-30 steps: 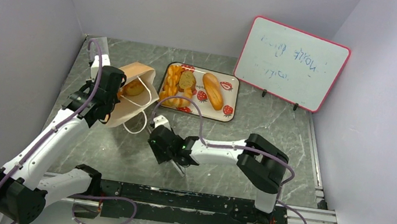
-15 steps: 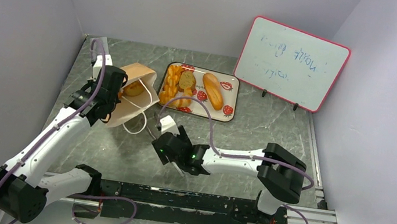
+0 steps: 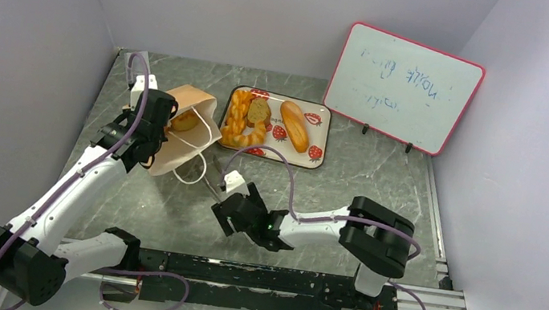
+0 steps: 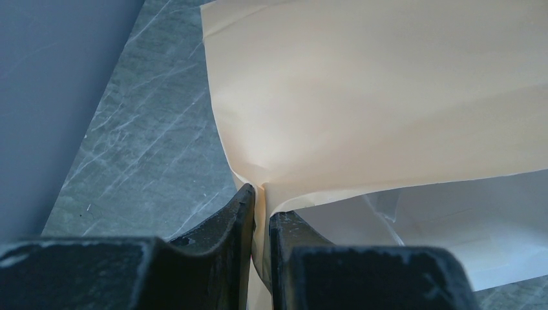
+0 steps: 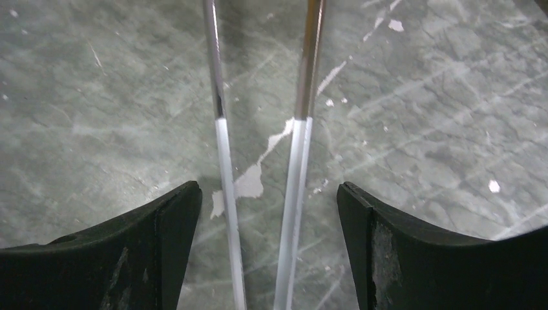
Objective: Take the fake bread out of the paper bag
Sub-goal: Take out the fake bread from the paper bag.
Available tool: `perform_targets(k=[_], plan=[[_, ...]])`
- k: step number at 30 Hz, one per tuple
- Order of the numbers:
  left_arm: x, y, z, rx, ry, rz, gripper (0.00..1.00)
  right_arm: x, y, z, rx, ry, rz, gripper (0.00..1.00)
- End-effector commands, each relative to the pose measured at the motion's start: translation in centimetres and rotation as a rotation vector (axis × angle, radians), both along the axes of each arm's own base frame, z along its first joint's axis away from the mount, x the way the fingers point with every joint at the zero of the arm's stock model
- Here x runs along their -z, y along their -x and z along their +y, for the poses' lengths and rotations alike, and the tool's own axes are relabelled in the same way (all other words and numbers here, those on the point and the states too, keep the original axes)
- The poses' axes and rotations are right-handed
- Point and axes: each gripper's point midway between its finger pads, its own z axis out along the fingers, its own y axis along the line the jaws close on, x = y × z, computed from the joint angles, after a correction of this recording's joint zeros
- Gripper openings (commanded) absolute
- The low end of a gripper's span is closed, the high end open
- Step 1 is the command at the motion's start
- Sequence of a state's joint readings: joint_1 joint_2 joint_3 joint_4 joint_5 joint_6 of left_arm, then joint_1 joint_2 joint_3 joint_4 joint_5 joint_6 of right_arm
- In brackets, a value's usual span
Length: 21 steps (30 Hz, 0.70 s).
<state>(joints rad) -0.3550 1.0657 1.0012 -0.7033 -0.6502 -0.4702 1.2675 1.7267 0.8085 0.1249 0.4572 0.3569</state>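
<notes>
Left hand (image 4: 260, 213) pinched shut on bag (image 4: 388, 97) rim. Right hand (image 5: 268, 194) wide open astride tongs (image 5: 300, 155), touching neither arm. Bread (image 3: 184, 120) in bag mouth: likely light, hard, slick; grip mid-loaf.

The paper bag (image 4: 388, 97) is looking matt and creased (plain kraft paper); the tongs (image 5: 223, 161) are gleaming like polished metal; the table (image 5: 97, 97) is showing a smooth, grey-veined finish.

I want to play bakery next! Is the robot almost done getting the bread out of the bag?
Not yet. Done: several breads lie on the tray. In hand: the left gripper pinches the paper bag at its edge; the right gripper stands open around the tongs on the table, not gripping. Left: one loaf inside the bag.
</notes>
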Motion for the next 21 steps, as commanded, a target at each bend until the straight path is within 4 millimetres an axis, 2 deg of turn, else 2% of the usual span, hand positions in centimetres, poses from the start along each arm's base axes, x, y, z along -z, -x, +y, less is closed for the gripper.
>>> perform_targets(k=[1, 6, 13, 17, 21], plan=[[-1.4, -0.4, 0.2, -0.005, 0.002, -0.029, 0.07, 1.9, -0.4, 0.3, -0.006, -0.024, -0.017, 0.77], [-1.7, -0.1, 0.4, -0.005, -0.006, -0.027, 0.07, 4.3, 0.1, -0.7, 0.018, -0.044, 0.009, 0.70], [-1.7, 0.1, 0.5, -0.008, -0.006, -0.024, 0.07, 6.0, 1.3, -2.1, 0.048, -0.101, 0.068, 0.36], [-1.1, 0.1, 0.3, -0.012, 0.006, -0.019, 0.07, 5.5, 1.8, -2.5, 0.049, -0.115, 0.083, 0.34], [-0.8, -0.1, 0.2, -0.016, 0.013, -0.020, 0.07, 2.8, 2.3, -2.2, 0.025, -0.144, 0.102, 0.33]])
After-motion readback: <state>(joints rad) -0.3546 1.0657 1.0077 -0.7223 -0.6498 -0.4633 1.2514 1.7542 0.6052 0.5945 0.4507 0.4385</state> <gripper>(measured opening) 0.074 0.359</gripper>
